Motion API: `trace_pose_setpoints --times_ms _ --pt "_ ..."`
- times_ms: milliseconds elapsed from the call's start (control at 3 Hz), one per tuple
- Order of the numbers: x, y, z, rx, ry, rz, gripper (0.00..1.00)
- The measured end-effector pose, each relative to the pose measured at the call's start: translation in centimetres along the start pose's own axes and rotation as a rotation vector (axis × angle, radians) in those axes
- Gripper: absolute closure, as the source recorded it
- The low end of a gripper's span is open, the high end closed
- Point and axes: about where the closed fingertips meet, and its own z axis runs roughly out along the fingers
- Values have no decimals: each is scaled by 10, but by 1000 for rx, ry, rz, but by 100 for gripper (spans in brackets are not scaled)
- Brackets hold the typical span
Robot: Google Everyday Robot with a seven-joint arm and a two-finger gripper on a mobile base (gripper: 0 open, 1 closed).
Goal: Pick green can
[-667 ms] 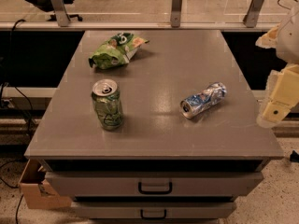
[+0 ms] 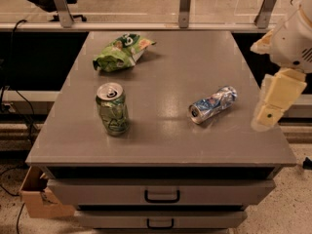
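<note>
The green can (image 2: 112, 109) stands upright on the grey table top (image 2: 195, 62), left of centre and towards the front, with its silver pull-tab top showing and a slightly dented body. My gripper (image 2: 274, 100) hangs cream-coloured at the right edge of the table, above its right rim. It is far to the right of the green can and holds nothing.
A blue-and-silver dented can (image 2: 213, 105) lies on its side between the gripper and the green can. A green foil snack bag (image 2: 121, 51) lies at the back left. Drawers (image 2: 162, 195) sit below the table front. A cardboard box (image 2: 39, 199) is on the floor at left.
My gripper has moved a little to the left, towards the table. The cans and the bag have not moved.
</note>
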Motion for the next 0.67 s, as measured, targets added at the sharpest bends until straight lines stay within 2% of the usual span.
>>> trace_pose_setpoints --times_ms 333,667 --pt "-24 1 28 -54 -79 -15 0" --pt "-58 7 55 -82 -181 -37 0"
